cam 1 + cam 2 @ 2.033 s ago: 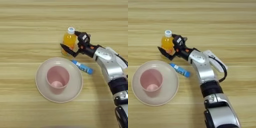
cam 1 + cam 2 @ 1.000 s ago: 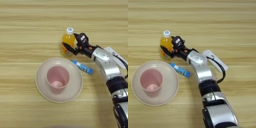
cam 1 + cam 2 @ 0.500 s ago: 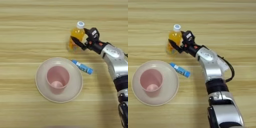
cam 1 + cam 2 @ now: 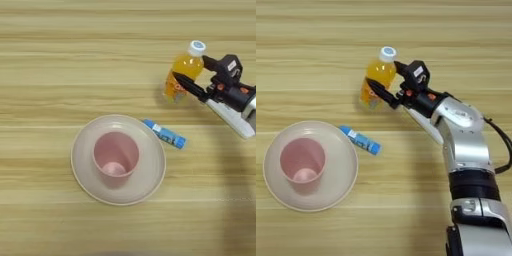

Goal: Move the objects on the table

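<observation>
1. Right gripper (image 4: 387, 80) is clamping the orange-juice bottle (image 4: 376, 80) at mid-body, fingers straddling it, likely for a steady carry.
2. Bottle is tilting, over the table (image 4: 60, 60), beyond the blue stick (image 4: 165, 134).
3. Pink cup (image 4: 116, 155) is sitting on the plate (image 4: 150, 172), untouched.

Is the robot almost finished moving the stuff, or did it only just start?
It looks early. In hand: the claw grips the juice bottle, tilted, further right on the table than a second ago. Left: the blue stick lies untouched beside the plate, and the pink cup stands on the plate. Nothing shows as finished yet.
</observation>
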Robot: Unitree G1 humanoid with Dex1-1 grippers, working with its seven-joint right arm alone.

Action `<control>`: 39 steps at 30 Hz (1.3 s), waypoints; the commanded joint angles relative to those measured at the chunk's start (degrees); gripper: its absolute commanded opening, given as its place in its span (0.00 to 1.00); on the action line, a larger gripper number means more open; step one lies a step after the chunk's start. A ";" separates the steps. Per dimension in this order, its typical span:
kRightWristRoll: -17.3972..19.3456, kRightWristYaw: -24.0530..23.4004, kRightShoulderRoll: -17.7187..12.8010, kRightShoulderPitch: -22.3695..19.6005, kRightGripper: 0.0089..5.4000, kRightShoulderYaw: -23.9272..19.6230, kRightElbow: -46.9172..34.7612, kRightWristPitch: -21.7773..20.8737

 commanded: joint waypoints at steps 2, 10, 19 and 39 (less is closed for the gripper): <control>1.64 0.60 -4.42 -2.95 0.66 -3.04 -0.69 -2.27; 1.38 2.72 -5.66 -1.91 0.66 -3.54 0.77 -3.36; 0.93 4.08 -6.49 -0.52 0.66 -3.81 1.83 -4.59; -0.33 5.06 -6.88 1.54 0.66 -2.99 3.48 -7.09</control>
